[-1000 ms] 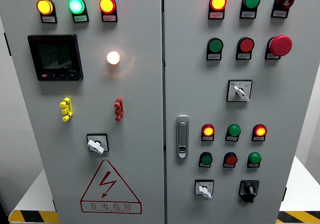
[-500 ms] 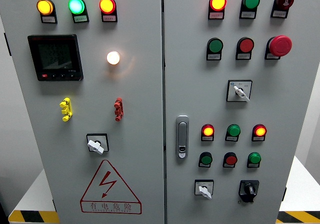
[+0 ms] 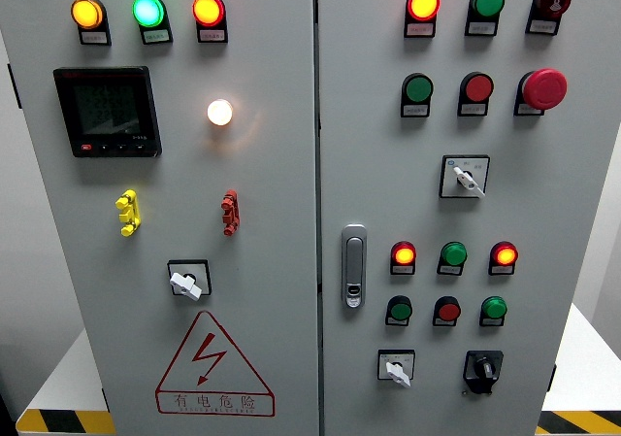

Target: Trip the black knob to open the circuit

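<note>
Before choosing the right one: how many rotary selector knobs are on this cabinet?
4: white knob left door, white knob right door upper, white knob lower, black knob bottom right.

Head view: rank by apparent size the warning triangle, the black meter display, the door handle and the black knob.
1. warning triangle
2. black meter display
3. door handle
4. black knob

Black knob (image 3: 482,369) low right on panel, unobstructed; white selector (image 3: 396,368) to its left, green button (image 3: 494,309) just above.
</note>
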